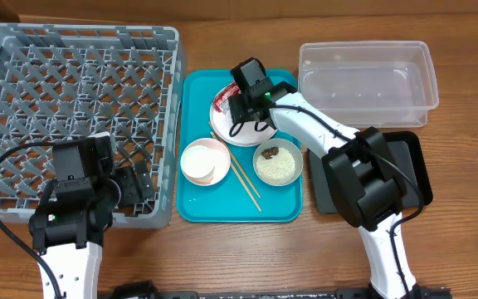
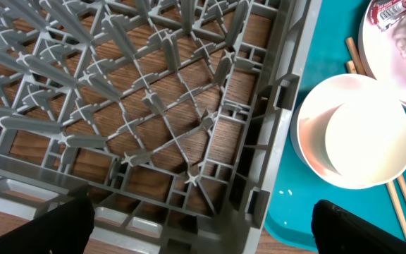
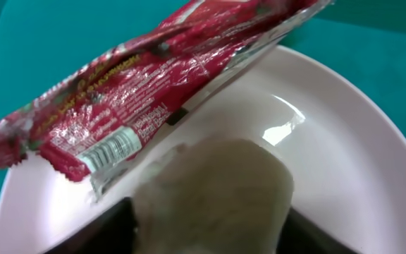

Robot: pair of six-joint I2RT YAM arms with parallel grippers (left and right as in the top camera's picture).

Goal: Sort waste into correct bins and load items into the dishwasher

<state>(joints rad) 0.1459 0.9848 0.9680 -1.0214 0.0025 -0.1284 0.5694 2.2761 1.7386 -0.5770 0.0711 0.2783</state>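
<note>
Warm brown wood-grain tabletop (image 1: 463,249)

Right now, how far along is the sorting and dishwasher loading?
Nothing looks done: the dish rack and clear tub hold nothing. In hand: the right end effector straddles the tissue on the plate, beside the wrapper. Left: all waste, plus the rice bowl, pink bowl and chopsticks on the teal tray.

Overhead: the right gripper (image 1: 249,126) masks the centre and 1 o'clock part of the white plate (image 1: 225,131); the red wrapper (image 1: 221,101) shows only as a sliver at its 11 o'clock; the right arm (image 1: 363,178) hides most of the black tray (image 1: 416,162). Right wrist: the tissue (image 3: 217,190) is blurred, cut off at 6 o'clock; whether the fingers (image 3: 104,229) press it is indeterminable.
</note>
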